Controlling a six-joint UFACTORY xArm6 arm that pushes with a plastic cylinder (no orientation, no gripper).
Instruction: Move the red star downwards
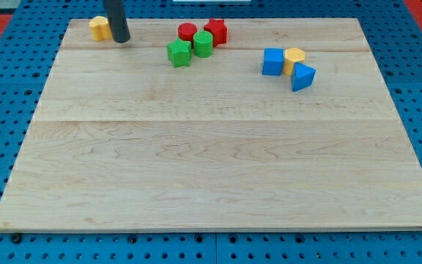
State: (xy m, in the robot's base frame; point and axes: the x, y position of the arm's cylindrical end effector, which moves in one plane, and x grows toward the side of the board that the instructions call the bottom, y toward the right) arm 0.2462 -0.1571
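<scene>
The red star point(217, 30) sits near the view's top edge of the wooden board point(218, 161), touching a red cylinder point(187, 31) on its left and a green cylinder point(203, 43) below-left. A green star-like block point(179, 53) lies left of the green cylinder. My tip point(121, 39) is at the view's top left, right beside a yellow block point(100, 28), well to the left of the red star.
At the view's upper right, a blue cube point(272, 61), a yellow cylinder-like block point(294, 58) and a blue triangular block point(302, 76) huddle together. A blue pegboard surface point(6, 110) surrounds the board.
</scene>
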